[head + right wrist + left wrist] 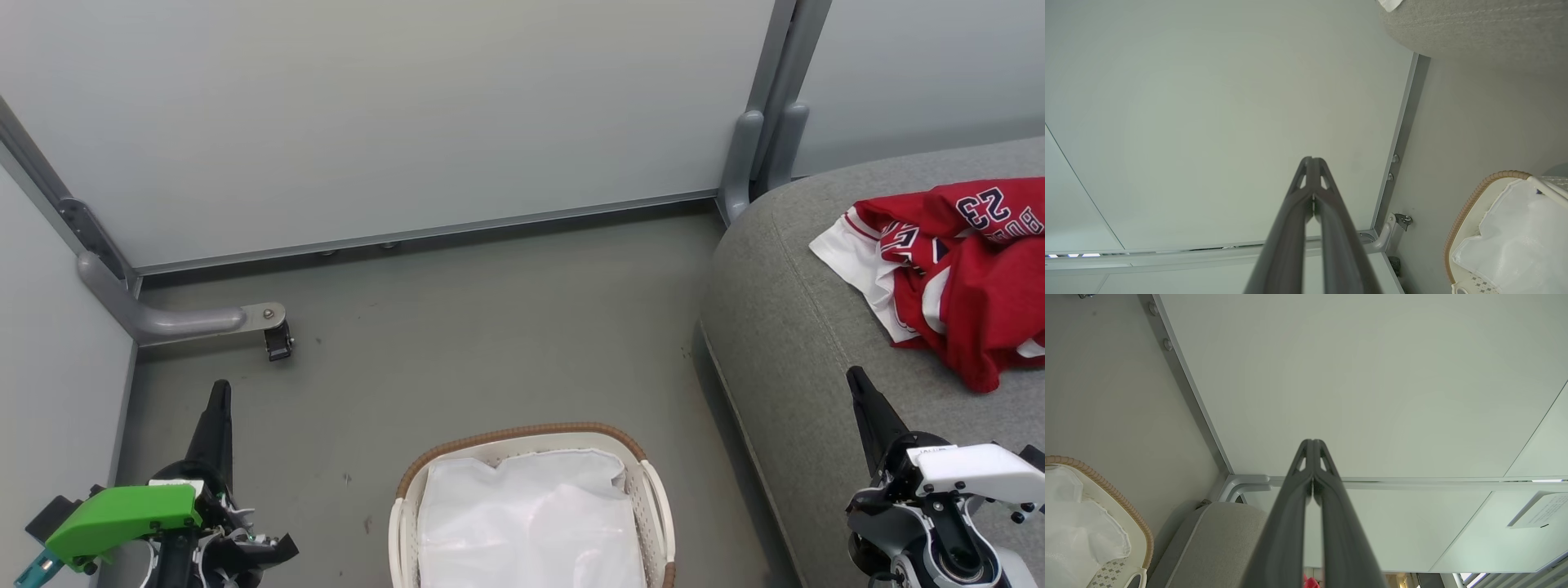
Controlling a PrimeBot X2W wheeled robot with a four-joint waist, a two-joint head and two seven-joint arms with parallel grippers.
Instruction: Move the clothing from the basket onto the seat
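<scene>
grey floor [490, 327] and pale partition panels [408, 106] all round. nearest, the left gripper [217, 408] and right gripper [859, 392] are seen with fingers pressed together, nothing pinched. just a white liner sheet [531, 514] is held by the laundry basket [522, 434]. farther off, the red bulls jersey [971, 278] is heaped on the grey sofa seat [784, 327], so the job can be called pretty much done.

The jersey [963, 269] is lying crumpled on the seat [784, 343], its red fabric bunching in folds. White trim is spilling out toward the cushion's rounded corner, and the number 23 is facing up. The grey woven seat is standing off to the right. The basket [522, 435] is sitting upright on the floor [457, 327] just beside it, brown rim on top, holding a white sheet [531, 523].
</scene>
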